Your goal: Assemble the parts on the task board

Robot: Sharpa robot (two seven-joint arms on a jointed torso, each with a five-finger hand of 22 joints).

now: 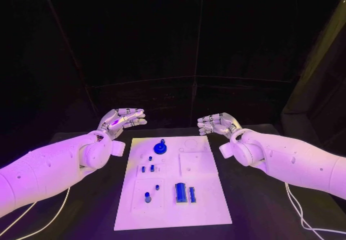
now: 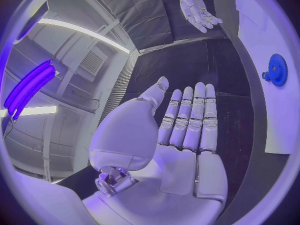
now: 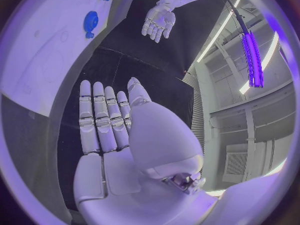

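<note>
The white task board (image 1: 205, 200) lies in the middle of the black table. A blue gear-like part (image 1: 160, 147) stands near the board's far end; the same gear (image 2: 275, 70) (image 3: 91, 21) shows in both wrist views. Small blue pegs (image 1: 147, 168) sit mid-board, and two blue blocks (image 1: 184, 192) and a small blue piece (image 1: 148, 195) lie nearer me. My left hand (image 1: 121, 119) hovers beyond the board's far left corner, fingers extended, holding nothing. My right hand (image 1: 218, 124) hovers off the far right corner, equally empty. In each wrist view the palm (image 2: 181, 135) (image 3: 106, 130) is flat and bare.
Black table (image 1: 259, 210) surrounds the board on all sides. White cables (image 1: 299, 212) trail on the table near the right arm and along the left arm near the front edge. A dark backdrop stands behind the table.
</note>
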